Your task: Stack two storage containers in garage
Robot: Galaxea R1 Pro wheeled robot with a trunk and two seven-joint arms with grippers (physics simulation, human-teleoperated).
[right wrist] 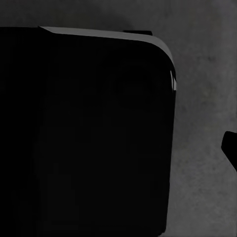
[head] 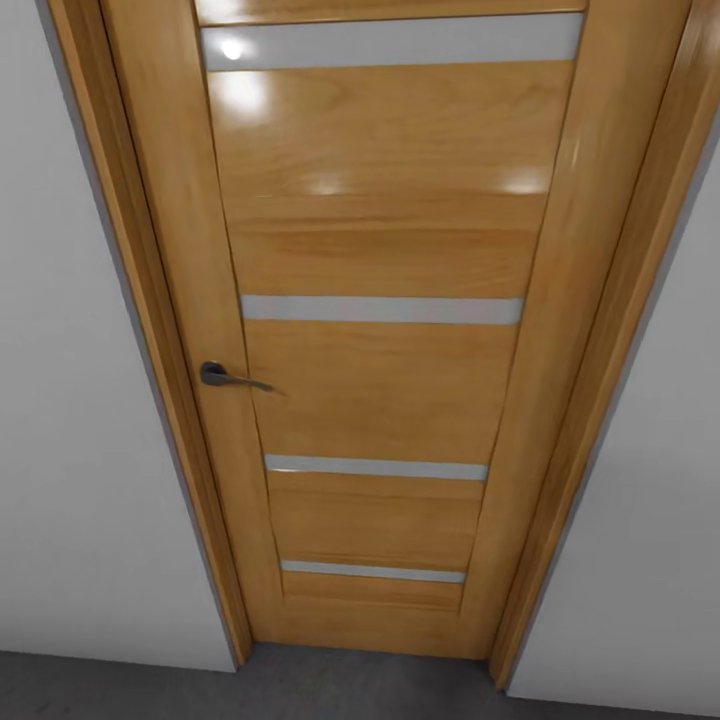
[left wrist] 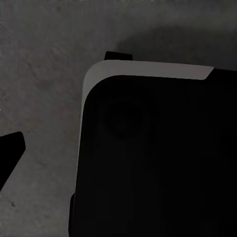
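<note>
Dark grey floor (head: 120, 690) runs under a closed wooden door (head: 380, 330) with a grey handle (head: 225, 377), white walls (head: 70, 420) either side. Both wrist views look down past a black robot body (left wrist: 148, 158) onto floor; gripper openings can't be told

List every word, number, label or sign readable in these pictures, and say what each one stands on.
None: no readable text in any view.
The wooden door, its handle, the white walls and the grey floor carry no lettering.
The dark body in the wrist views bears no legible marking.
</note>
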